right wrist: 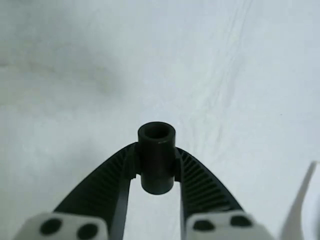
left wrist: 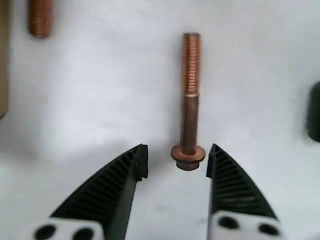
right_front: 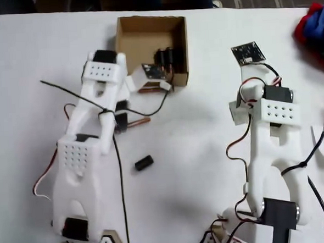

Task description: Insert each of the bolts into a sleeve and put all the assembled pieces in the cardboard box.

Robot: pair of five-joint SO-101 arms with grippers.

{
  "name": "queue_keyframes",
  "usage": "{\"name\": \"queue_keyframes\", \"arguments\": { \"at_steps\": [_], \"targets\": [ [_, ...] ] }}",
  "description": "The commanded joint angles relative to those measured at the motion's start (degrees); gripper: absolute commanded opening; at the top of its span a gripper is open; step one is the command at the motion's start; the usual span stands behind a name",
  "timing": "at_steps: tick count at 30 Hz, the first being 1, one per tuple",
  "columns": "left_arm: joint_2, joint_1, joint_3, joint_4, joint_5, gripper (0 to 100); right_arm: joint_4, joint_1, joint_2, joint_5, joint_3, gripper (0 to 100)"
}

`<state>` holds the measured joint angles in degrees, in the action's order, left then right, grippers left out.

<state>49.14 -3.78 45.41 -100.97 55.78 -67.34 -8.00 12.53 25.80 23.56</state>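
Observation:
A copper bolt point(left wrist: 191, 100) lies flat on the white table, its head between the tips of my open left gripper point(left wrist: 177, 155). From above, that gripper point(right_front: 119, 117) sits just in front of the cardboard box point(right_front: 150, 17), with the bolt point(right_front: 139, 122) beside it. A second bolt point(right_front: 149, 89) lies against the box's front wall. Dark assembled pieces point(right_front: 166, 57) rest inside the box. A loose black sleeve point(right_front: 144, 163) lies on the table nearer the arm bases. My right gripper point(right wrist: 156, 162) is shut on another black sleeve point(right wrist: 157, 150), whose open bore faces away from the gripper above bare table.
The right arm point(right_front: 271, 115) stands to the right of the box over open table. Red and blue cloth point(right_front: 315, 21) lies at the far right edge. Black and coloured cables point(right_front: 120, 173) trail along both arms.

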Motion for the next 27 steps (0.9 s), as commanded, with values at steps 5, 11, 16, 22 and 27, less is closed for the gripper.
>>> {"name": "queue_keyframes", "arguments": {
  "at_steps": [5, 11, 16, 22, 27],
  "targets": [
    [-10.64, -2.46, -3.12, -1.41, -50.2, 10, 0.75, -0.13, 2.24, -0.35, -0.26, 2.0],
    [-16.97, -3.69, -17.63, -1.23, -76.22, 5, 0.84, -0.22, 2.24, -0.35, -0.26, 2.0],
    [-15.91, -7.12, -24.13, -1.23, -76.13, 9, 1.63, -0.22, 2.24, -0.35, -0.26, 2.0],
    [-12.57, -5.54, -24.22, 2.29, -76.4, 9, 1.63, -0.4, 2.24, -0.35, -0.18, 2.0],
    [-11.96, -2.55, -24.22, 6.68, -76.4, 9, 2.07, -0.22, 2.24, -0.35, 1.85, 2.0]
  ]
}}
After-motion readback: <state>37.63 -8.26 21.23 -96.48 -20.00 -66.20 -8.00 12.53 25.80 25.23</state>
